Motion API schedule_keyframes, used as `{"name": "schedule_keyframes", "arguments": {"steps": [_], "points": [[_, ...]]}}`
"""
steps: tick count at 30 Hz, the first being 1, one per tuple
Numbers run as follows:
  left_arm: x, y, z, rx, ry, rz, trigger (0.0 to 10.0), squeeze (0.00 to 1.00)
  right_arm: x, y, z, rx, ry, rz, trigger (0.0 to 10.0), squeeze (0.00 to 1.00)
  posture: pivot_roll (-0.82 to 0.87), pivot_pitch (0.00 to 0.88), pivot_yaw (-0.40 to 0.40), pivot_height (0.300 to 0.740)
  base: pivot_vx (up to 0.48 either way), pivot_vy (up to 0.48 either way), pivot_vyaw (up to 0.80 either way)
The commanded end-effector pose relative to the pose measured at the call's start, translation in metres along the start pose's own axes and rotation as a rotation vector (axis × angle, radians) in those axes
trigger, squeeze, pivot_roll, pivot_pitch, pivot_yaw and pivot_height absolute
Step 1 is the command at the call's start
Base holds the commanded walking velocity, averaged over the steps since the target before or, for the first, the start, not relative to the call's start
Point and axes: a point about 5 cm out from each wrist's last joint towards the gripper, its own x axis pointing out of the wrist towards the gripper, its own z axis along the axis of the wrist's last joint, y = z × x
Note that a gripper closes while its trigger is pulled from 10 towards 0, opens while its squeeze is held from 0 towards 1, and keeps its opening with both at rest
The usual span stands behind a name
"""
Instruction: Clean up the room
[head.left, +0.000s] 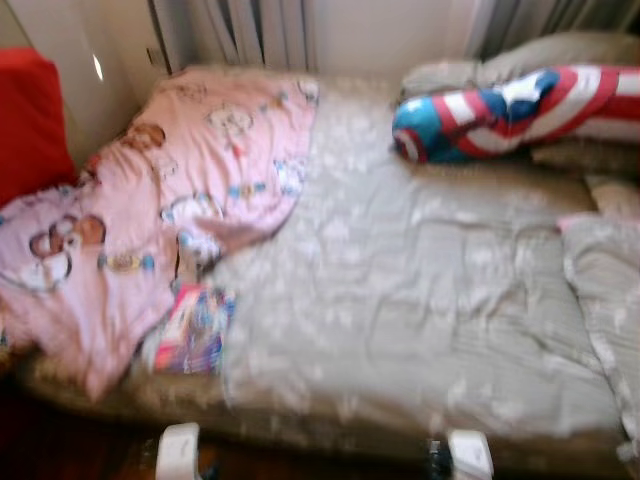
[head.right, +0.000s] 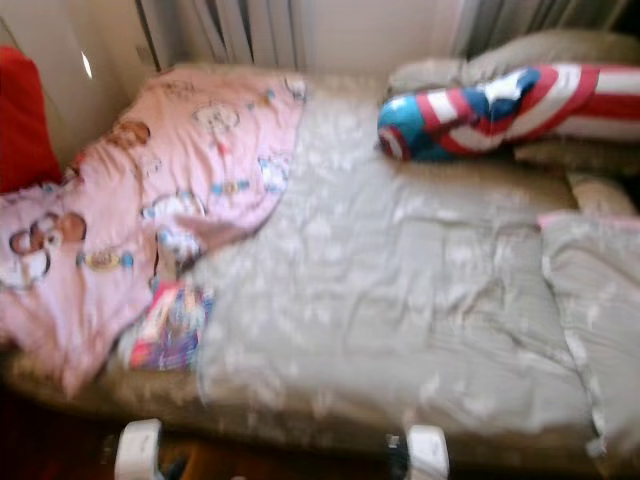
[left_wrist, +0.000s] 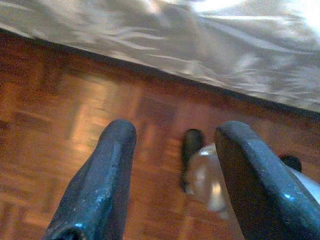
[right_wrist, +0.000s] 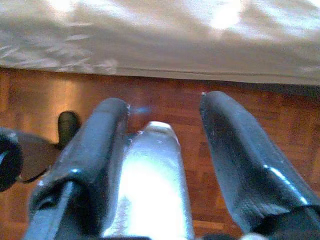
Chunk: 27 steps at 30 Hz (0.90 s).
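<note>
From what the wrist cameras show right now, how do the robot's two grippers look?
The left gripper has two long, thick fingers, dark blue-black, slightly glossy, with rounded tips. The right gripper has fingers of the same kind, with worn, paler edges. No cables or markings can be made out on them. Both are seen over a reddish wooden floor.

This is a bedroom in a home. A bed (head.left: 420, 300) spread with a grey patterned cover takes up most of the head views. A pink cartoon-print blanket (head.left: 170, 190) lies crumpled over the bed's left part, and a small colourful book (head.left: 188, 330) lies on the bed at the blanket's lower edge. A red, white and blue striped cushion (head.left: 500, 112) rests at the bed's far right. Curtains (head.left: 250, 30) hang behind the bed, and wooden parquet floor (left_wrist: 75, 115) runs beside it.
</note>
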Motion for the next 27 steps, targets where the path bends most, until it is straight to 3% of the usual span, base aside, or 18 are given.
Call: {"name": "schedule_keyframes", "arguments": {"steps": [1,27], "points": [[-0.0024,-0.0034,-0.0097,-0.012,0.036,-0.005,10.0,0.0,-0.0028,-0.0102,-0.0075,0.002,0.028,-0.029,10.0,0.0,0.05,0.136,0.001,0.74,0.0,0.48,0.0],[-0.0023,-0.0042,-0.0096,-0.015,0.034,-0.004,10.0,0.0,-0.003,-0.0104,-0.0088,0.0,0.033,-0.028,10.0,0.0,0.05,0.139,0.0,0.74,0.0,0.48,0.0]]}}
